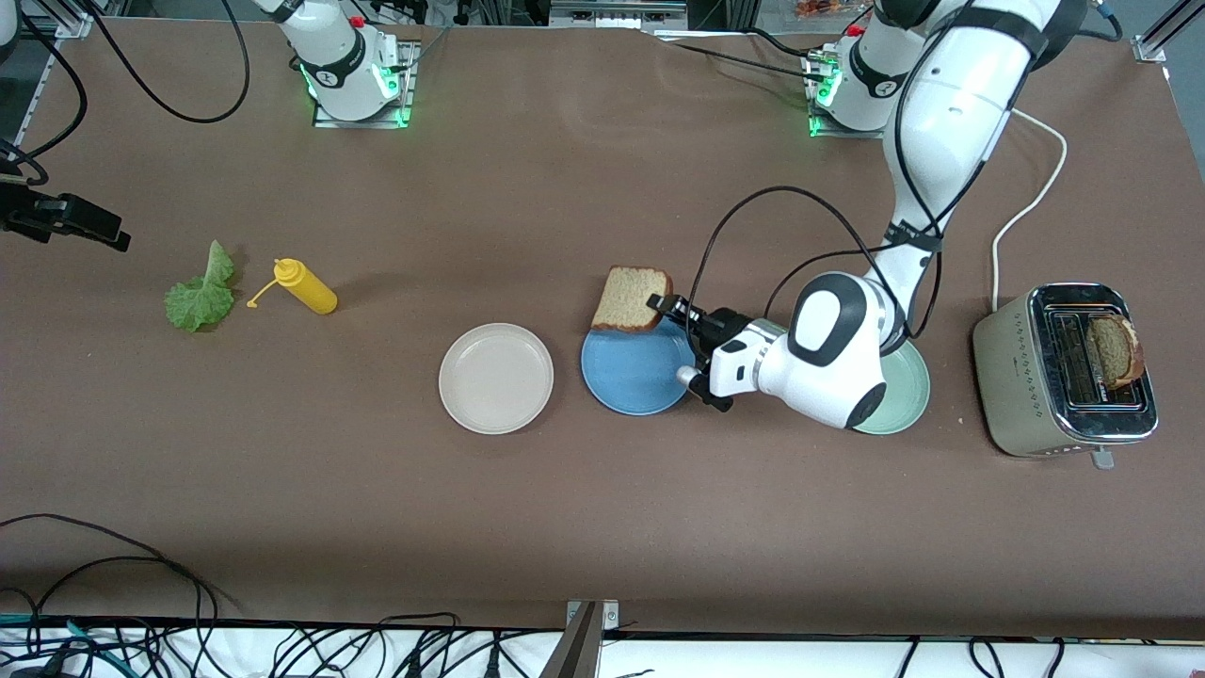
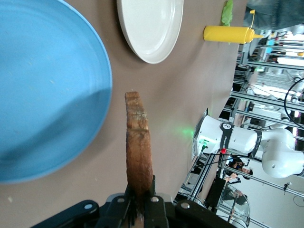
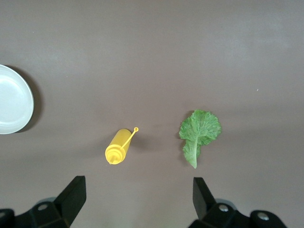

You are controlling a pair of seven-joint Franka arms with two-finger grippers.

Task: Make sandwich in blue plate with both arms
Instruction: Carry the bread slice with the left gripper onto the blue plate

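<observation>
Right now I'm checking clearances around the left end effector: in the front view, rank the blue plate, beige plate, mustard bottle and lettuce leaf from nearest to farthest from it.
From the left end effector, shut on the bread slice:
1. Blue plate, just below it.
2. Beige plate, beside the blue plate.
3. Mustard bottle, toward the right arm's end.
4. Lettuce leaf, farthest that way.

Glossy white jointed arms [image 1: 941, 122] with black joint bands; looped black cables along the links. Black two-finger grippers. Green lights glowing at both bases [image 1: 353, 80]. Red button near each base.
</observation>
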